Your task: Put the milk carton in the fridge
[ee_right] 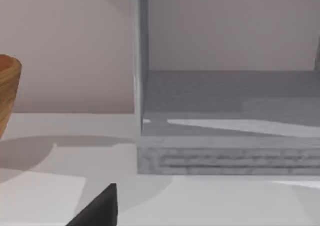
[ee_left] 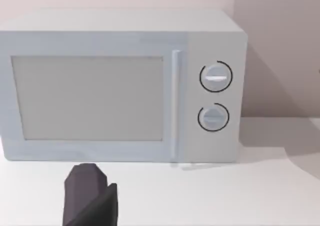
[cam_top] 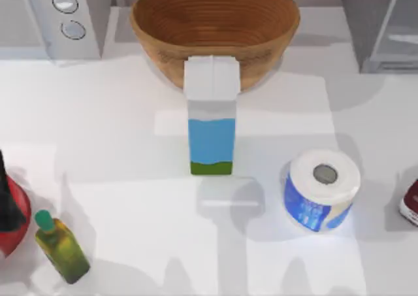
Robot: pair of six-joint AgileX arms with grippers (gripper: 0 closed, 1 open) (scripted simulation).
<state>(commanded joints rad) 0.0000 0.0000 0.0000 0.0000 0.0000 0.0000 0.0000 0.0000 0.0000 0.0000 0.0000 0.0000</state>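
Whether my jaws stand wide or narrow I cannot tell on either arm: of my left gripper (ee_left: 90,198) the left wrist view catches just a dark blunt piece low over the white table (cam_top: 98,126), and of my right gripper (ee_right: 100,210) the right wrist view catches a dark wedge, likewise just above the tabletop. Neither holds anything that I can see. Straight ahead of my left gripper, well apart from it, stands the white box with two round knobs (ee_left: 120,86), its pale door panel facing me and the knobs (ee_left: 215,77) one above the other beside the door handle. Ahead of my right gripper stands the fridge (ee_right: 220,156); past its grey side wall I look into a grey inner floor, with a ribbed strip along its base. Off to that gripper's side the edge of the wooden bowl (ee_right: 7,86) comes in. From above, the milk carton (cam_top: 211,116) stands upright near the middle of the table, far from both grippers, its white folded top just in front of the wooden bowl's rim and its green strip on the table. The fridge sits at the table's far right corner, well apart from the carton. A blue-and-white paper roll (cam_top: 321,188) lies to the right of the carton, nearer me, and a green bottle (cam_top: 62,250) with a green cap stands tilted at the near left, beside a red object (cam_top: 16,221) at the edge.
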